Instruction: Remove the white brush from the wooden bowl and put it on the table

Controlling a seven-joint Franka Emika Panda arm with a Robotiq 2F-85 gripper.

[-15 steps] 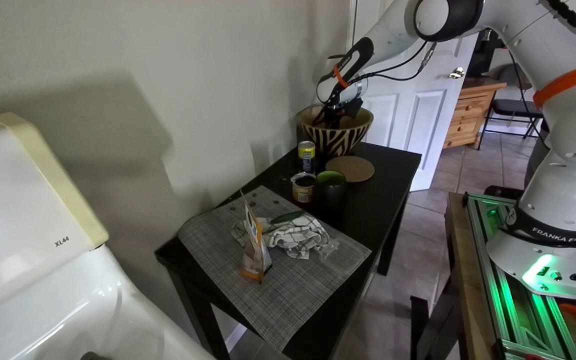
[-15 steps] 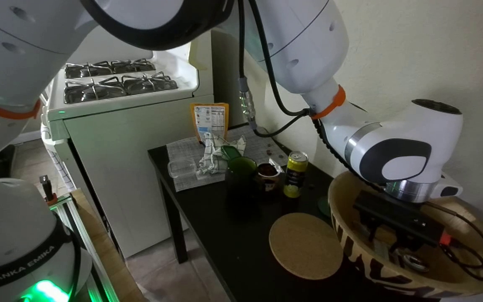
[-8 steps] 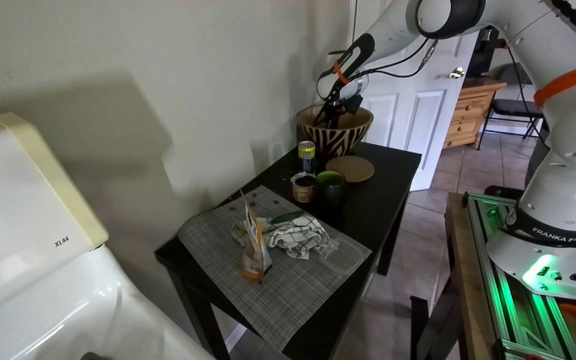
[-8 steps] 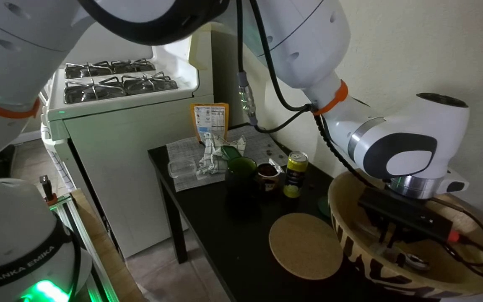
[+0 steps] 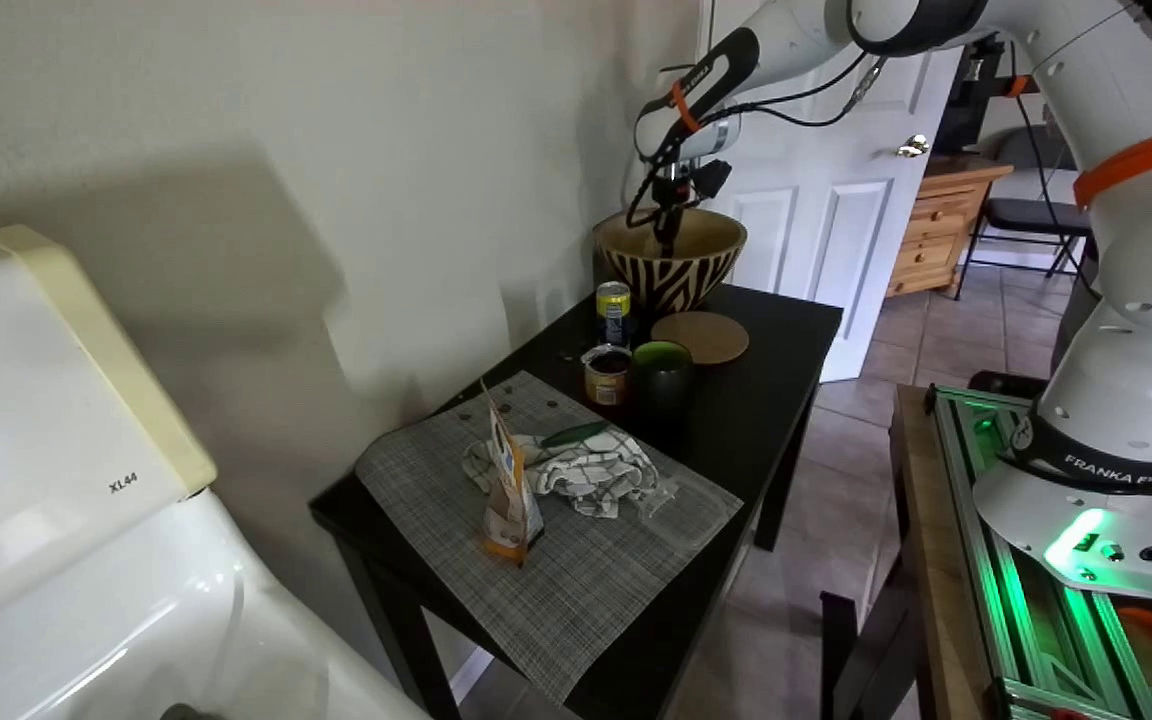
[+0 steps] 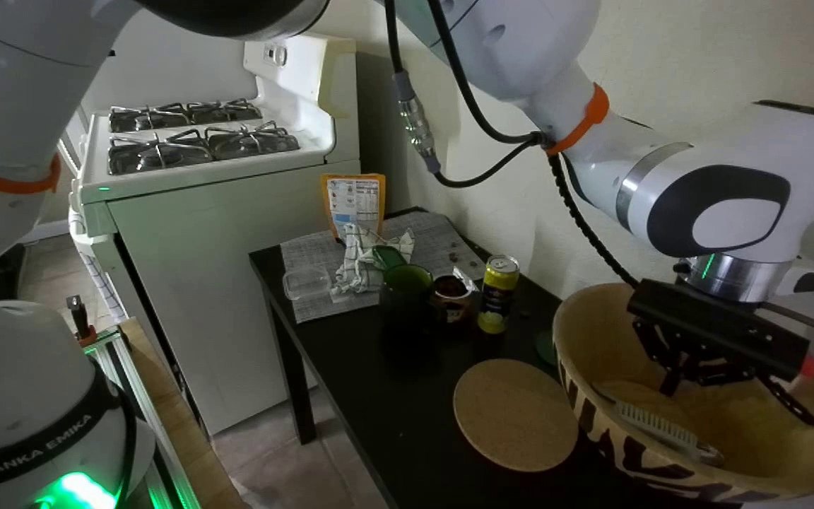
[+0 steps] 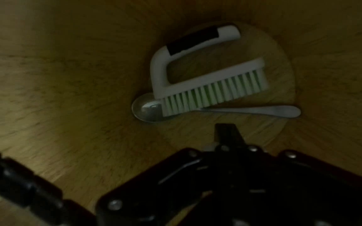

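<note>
The white brush (image 7: 212, 78), with a black grip on its handle and pale green-white bristles, lies on its side at the bottom of the wooden bowl (image 7: 83, 94). It partly covers a metal spoon (image 7: 256, 110). The brush also shows in an exterior view (image 6: 654, 424), behind the bowl's near wall (image 6: 633, 459). The patterned bowl (image 5: 671, 285) stands at the table's far end. My gripper (image 7: 226, 128) is shut with its fingertips together and nothing between them. It hangs in the bowl's mouth above the brush, apart from it, in both exterior views (image 5: 668, 248) (image 6: 670, 385). The black table (image 5: 766, 410) carries the bowl.
Beside the bowl are a flat tan disc (image 6: 516, 413), a yellow can (image 6: 499, 293), an opened tub (image 6: 451, 297) and a dark green cup (image 6: 407, 293). A cloth (image 5: 596, 475), an orange-edged pouch (image 5: 508, 490) and a clear lid (image 5: 691, 512) are on the grey placemat (image 5: 576, 610). The wall is behind.
My gripper has risen from deep in the bowl toward its rim. Its fingers were apart a second ago and are together now. The brush stays in the bowl and shows more fully.
</note>
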